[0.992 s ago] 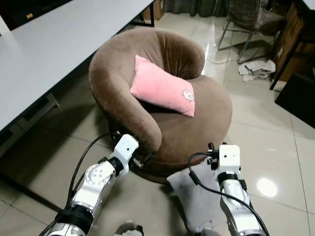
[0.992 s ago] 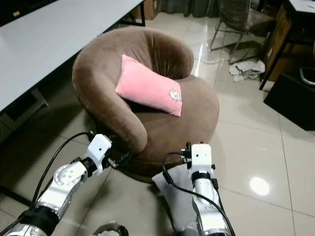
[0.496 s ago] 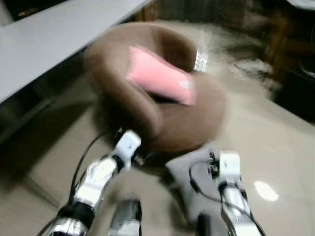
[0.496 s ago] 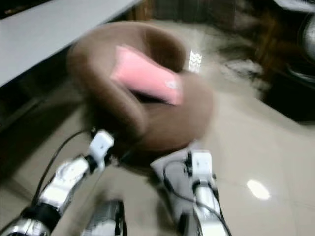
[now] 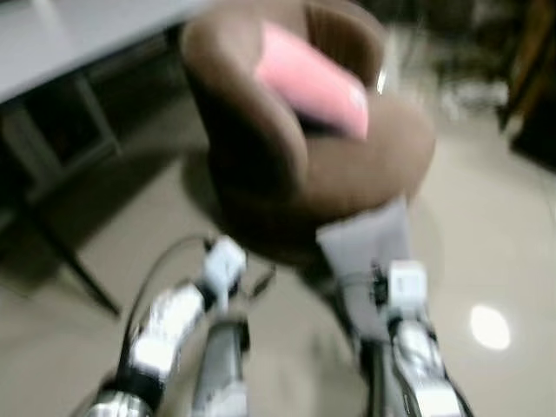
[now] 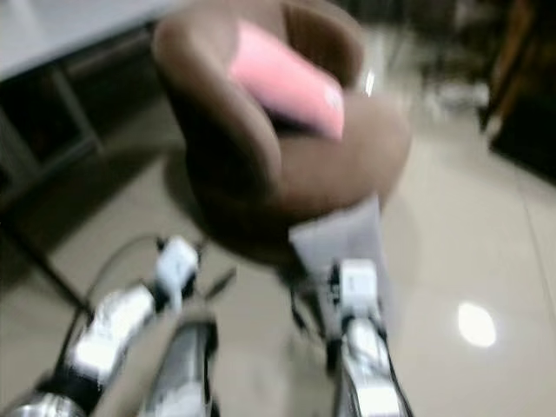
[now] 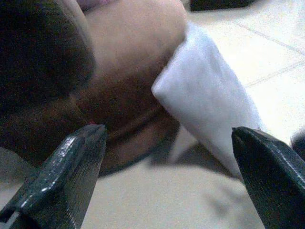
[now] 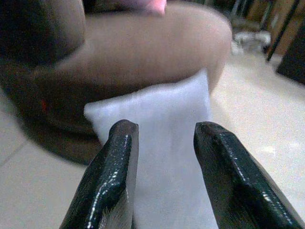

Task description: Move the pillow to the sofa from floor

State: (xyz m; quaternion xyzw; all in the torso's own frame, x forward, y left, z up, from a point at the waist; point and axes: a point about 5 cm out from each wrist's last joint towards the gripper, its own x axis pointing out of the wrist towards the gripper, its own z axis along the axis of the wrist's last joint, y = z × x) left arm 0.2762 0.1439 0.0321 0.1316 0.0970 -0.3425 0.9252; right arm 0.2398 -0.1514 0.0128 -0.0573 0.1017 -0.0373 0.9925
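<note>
Head views blurred; camera in motion.

Right gripper point(image 8: 162, 181): fingers apart, tips over the near end of the white pillow point(image 8: 157, 114), not visibly clamped on it.

Left gripper point(image 7: 167, 176): fingers wide apart, holding nothing, aimed at the floor gap between pillow and sofa base.

Pillow point(image 5: 365, 252) lies on the tiled floor point(image 5: 486, 243) at 5 o'clock from the brown sofa point(image 5: 287, 148), its far end leaning on the base.

On the seat, 12 o'clock from the white pillow: a pink pillow point(image 5: 313, 78).

Judgement: soft, light, will sag when lifted. Pinch a deep fold at the near edge, or grip both ends.
</note>
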